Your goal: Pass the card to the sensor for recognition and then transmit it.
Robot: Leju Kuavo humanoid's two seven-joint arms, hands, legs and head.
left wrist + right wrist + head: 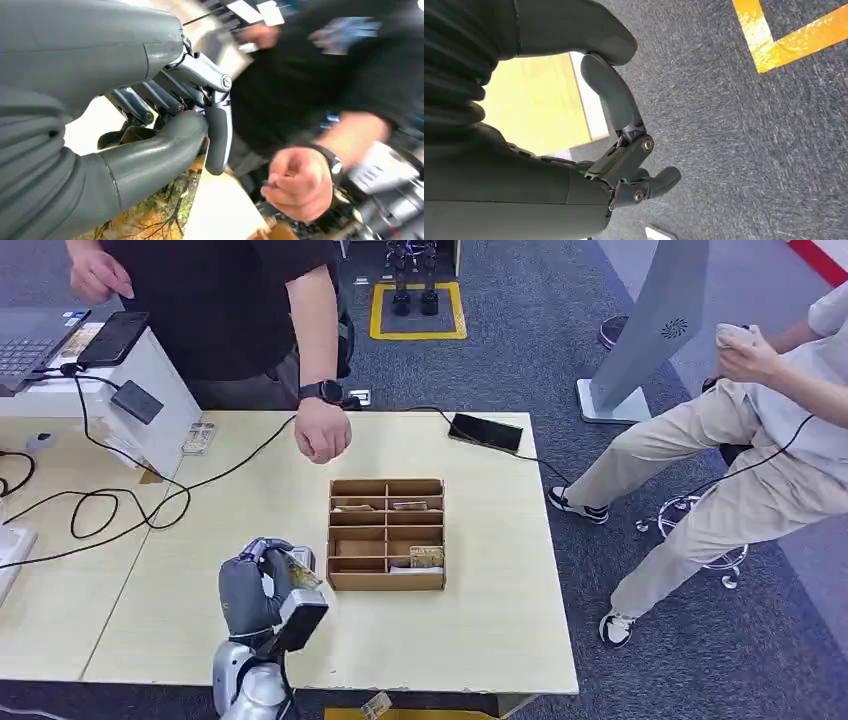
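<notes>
One card [300, 570] is already out of the box and in your robot's left hand [262, 590], pinched between the thumb and the darker fingers just beside the near-left corner of the cardboard divider box [387, 534], above the table [480, 620]. So the pick looks done, and what remains, as I judge it, is the whole second half: you have yet to carry the card across to the sensor [137, 401], the small dark pad on the white stand at the far left, and then hand it on, most likely to the person whose fist [322, 432] hangs over the table's far edge. More cards lie in several of the box's compartments. From the head view you get the layout and the route. The left wrist view gives you what the head view cannot: the grip itself, with the thumb [150, 155] pressed across the card's printed face of autumn trees [155, 215], and the person's fist close ahead, though blurred. The right wrist view tells you the right hand [624, 165] hangs off the table over grey carpet, fingers loosely curled and holding nothing.
</notes>
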